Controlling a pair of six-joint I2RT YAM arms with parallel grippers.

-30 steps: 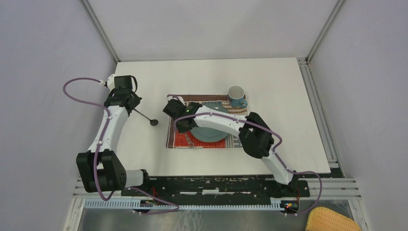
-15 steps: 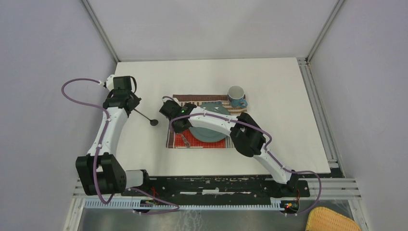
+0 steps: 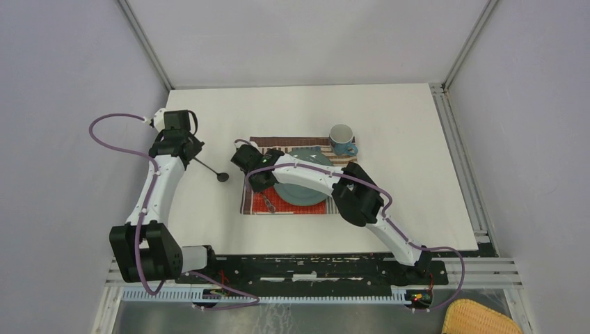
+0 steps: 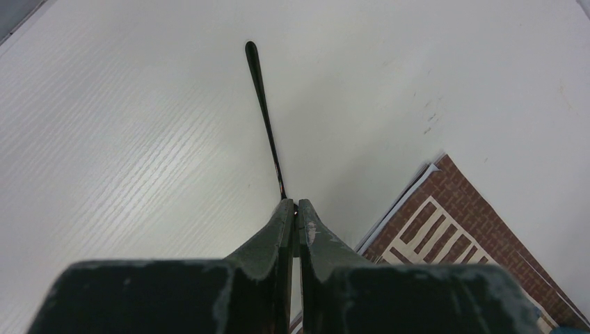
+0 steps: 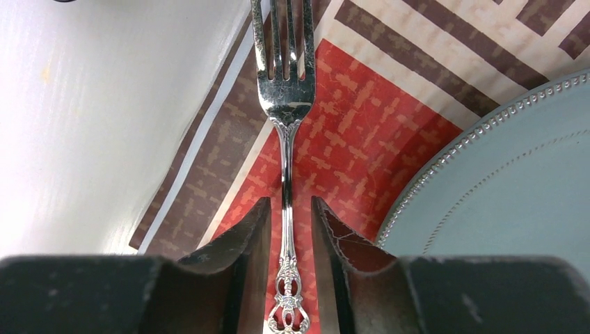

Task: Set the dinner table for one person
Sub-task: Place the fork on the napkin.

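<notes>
The white dinner table carries a striped patchwork placemat with a blue-grey plate on it. A silver fork lies on the placemat's red patch, left of the plate. My right gripper stands open over the fork's handle, with a gap on each side. Over the bare table to the left, my left gripper is shut and empty above a thin black spoon. The spoon points toward the placemat's left edge.
A blue mug stands at the placemat's far right corner. Metal rails edge the table. A wicker basket sits off the table at the near right. Grey walls close in on both sides.
My right gripper's jaws have parted and let go of the fork, after shifting slightly left along the placemat. The left arm and spoon have not moved.
</notes>
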